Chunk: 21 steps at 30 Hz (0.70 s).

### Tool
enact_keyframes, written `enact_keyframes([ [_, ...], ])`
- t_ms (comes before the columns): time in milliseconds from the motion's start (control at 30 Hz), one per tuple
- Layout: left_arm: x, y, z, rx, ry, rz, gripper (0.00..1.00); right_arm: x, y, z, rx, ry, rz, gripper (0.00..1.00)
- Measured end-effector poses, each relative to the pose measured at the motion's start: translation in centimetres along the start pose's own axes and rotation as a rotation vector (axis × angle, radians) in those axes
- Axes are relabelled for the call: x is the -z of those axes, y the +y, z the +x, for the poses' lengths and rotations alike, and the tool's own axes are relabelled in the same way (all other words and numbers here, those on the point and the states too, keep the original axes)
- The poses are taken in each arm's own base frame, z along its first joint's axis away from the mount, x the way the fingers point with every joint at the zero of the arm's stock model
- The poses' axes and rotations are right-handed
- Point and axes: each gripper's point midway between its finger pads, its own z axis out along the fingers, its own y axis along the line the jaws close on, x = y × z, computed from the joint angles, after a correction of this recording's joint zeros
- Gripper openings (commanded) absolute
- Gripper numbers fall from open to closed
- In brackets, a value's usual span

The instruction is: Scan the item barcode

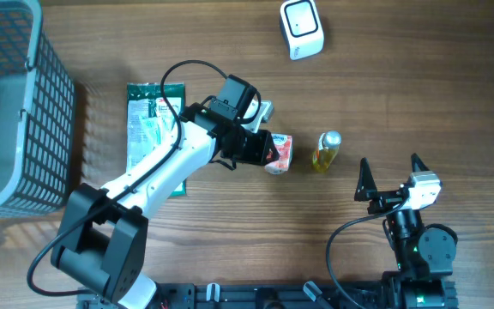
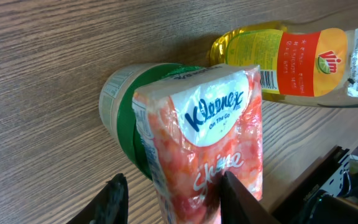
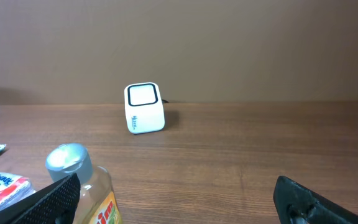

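Tissue pack [image 2: 210, 143] between left jaws, contact cropped, tub [image 2: 120, 102] behind half hidden

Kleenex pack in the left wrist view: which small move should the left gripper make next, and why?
Probably close the left gripper until both fingers press the Kleenex pack. The fingers flank the pack, yet a strip of table shows between one finger and its wrapper, so the grip does not look firm enough to lift toward the scanner.
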Motion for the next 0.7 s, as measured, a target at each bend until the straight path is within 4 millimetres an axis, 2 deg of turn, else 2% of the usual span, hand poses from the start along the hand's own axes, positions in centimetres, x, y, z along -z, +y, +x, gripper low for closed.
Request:
enact_keyframes([
  [33,0.0,0.0,0.0,0.005,0.0,0.001,0.12,0.0,0.0,0.0,0.0,0.0,0.0,1.0],
  [67,0.0,-0.1,0.0,0.013,0.001,0.004,0.04,0.0,0.0,0.0,0.0,0.0,0.0,1.0],
  [367,0.3,-0.5,-0.1,0.021,-0.004,0.024,0.04,0.0,0.0,0.0,0.0,0.0,0.0,1.0],
  [567,4.0,-2.3,-1.0,-0.022,-0.107,0.054,0.04,0.0,0.0,0.0,0.0,0.0,0.0,1.0],
  [633,4.7,-1.2,-1.5,0.006,-0.124,0.039,0.04,0.0,0.0,0.0,0.0,0.0,0.0,1.0],
  [700,5.5,1.6,-1.6,0.072,-0.132,-0.037,0.04,0.0,0.0,0.0,0.0,0.0,0.0,1.0],
])
